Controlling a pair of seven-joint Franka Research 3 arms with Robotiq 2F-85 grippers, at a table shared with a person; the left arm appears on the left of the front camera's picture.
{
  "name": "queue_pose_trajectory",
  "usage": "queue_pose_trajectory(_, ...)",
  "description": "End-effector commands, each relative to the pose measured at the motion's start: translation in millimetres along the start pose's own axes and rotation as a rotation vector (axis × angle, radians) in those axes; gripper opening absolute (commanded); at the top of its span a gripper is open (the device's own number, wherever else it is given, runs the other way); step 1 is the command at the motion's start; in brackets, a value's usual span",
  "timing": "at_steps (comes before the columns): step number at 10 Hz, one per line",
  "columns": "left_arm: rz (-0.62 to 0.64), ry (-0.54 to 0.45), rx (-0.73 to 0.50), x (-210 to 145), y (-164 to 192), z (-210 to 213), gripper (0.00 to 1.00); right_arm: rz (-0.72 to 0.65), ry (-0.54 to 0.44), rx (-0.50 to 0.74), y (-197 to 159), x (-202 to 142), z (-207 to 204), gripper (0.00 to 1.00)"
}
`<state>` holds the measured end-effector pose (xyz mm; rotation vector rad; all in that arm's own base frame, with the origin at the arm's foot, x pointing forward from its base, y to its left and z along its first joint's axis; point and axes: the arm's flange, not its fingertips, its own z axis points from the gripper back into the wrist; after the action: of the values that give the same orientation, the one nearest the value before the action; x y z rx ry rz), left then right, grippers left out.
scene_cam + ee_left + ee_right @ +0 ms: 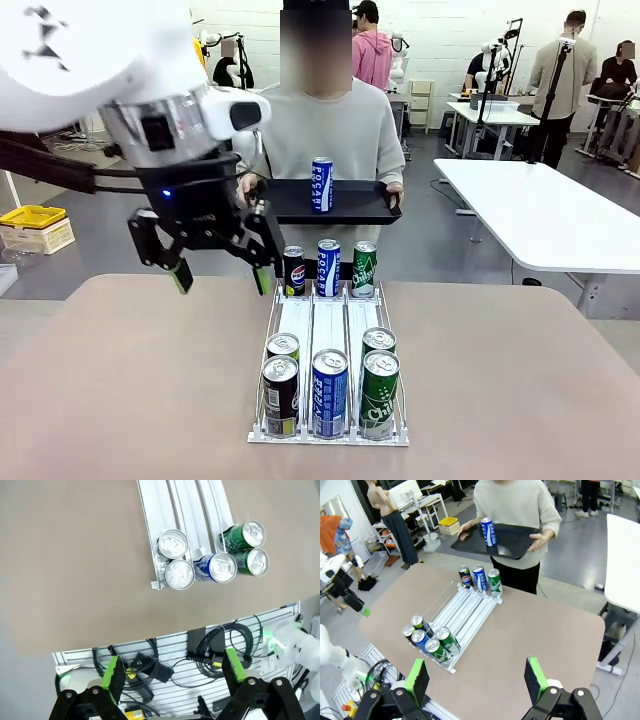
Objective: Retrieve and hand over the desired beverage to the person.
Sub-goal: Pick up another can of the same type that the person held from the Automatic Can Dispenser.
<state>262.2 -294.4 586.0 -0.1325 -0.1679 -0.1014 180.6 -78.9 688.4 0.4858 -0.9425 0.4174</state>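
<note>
Person (330,130) holding tray (290,203) with blue can (321,185), left hand (222,279) near rack (328,320) — spread apart, right hand (476,674) likewise apart

From the front, we are looking low across the table (120,400) at the person (320,130) facing us, with the can rack (328,320) close below. Past the left gripper (171,657), we are looking straight down on the rack's robot-side end. Past the right gripper (476,662), we are looking from high over the whole table. All 3 views are sharing the rack.
</note>
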Motion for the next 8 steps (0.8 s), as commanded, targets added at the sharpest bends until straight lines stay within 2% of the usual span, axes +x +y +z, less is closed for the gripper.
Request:
queue_pose_trajectory(1, 0.073, -0.016, 0.020, 9, -6, -23, 1.00, 0.003, 0.001, 0.015, 0, 0, -2, 1.00)
queue_pose_trajectory(2, 0.085, -0.027, 0.008, 10, -4, -26, 1.00, 0.003, 0.001, 0.015, 0, 0, -2, 1.00)
queue_pose_trajectory(3, 0.032, 0.011, 0.003, 7, -2, -14, 1.00, 0.003, 0.001, 0.015, 0, 0, -2, 1.00)
queue_pose_trajectory(8, 0.032, 0.011, 0.003, 7, -2, -14, 1.00, 0.003, 0.001, 0.015, 0, 0, -2, 1.00)
